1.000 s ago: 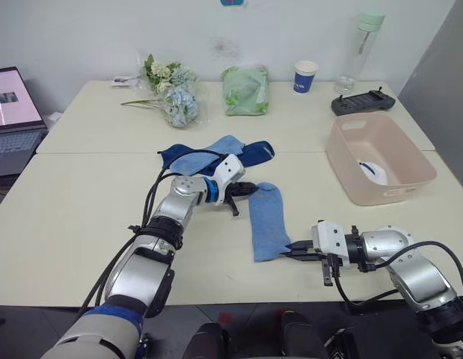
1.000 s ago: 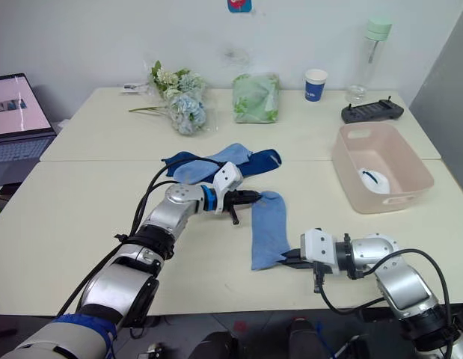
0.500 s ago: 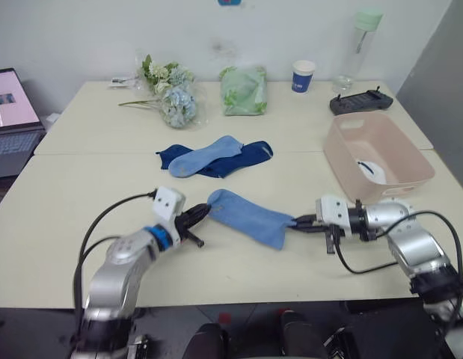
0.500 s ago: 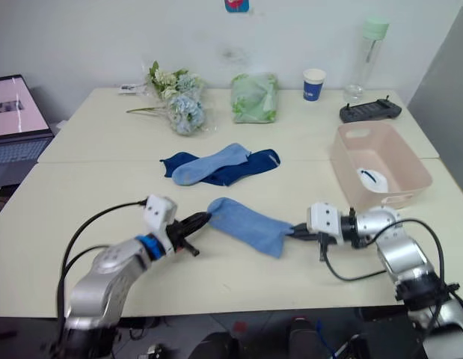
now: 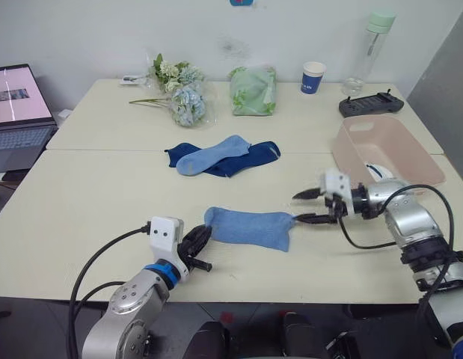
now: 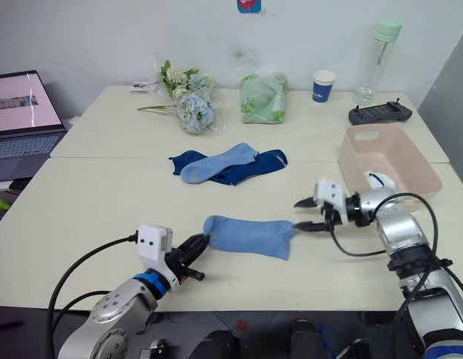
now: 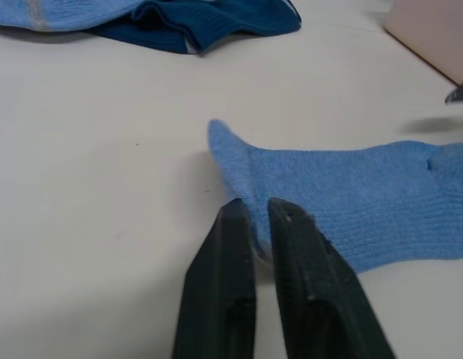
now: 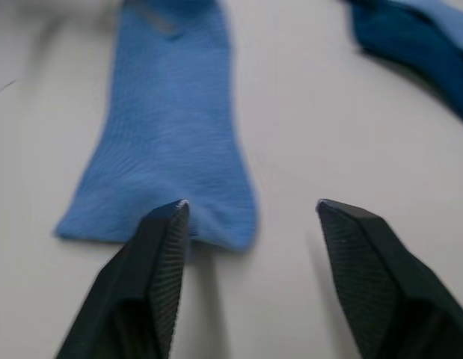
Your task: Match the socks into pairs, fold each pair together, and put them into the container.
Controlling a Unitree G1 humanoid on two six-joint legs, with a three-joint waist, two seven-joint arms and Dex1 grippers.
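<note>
One light blue sock (image 5: 246, 228) lies flat across the near table. My left gripper (image 5: 201, 241) is at its left end, fingers (image 7: 235, 247) a narrow gap apart over the sock's edge. My right gripper (image 5: 298, 208) stands wide open at the sock's right end, with one fingertip (image 8: 167, 224) beside the hem and nothing held. Farther back, another light blue sock (image 5: 212, 155) rests on dark navy socks (image 5: 250, 157). The pale pink container (image 5: 399, 142) stands at the right with a white sock (image 5: 377, 171) inside.
A laptop (image 5: 18, 97) sits at the far left. Along the back are flowers (image 5: 179, 93), a green bag (image 5: 253, 90), a blue paper cup (image 5: 312, 77), a bottle (image 5: 373, 41) and a black controller (image 5: 369, 105).
The light blue sock, stretched between both grippers before, now lies flat on the table. The right gripper has opened wide and let it go; the left has loosened. The camera shifted.
</note>
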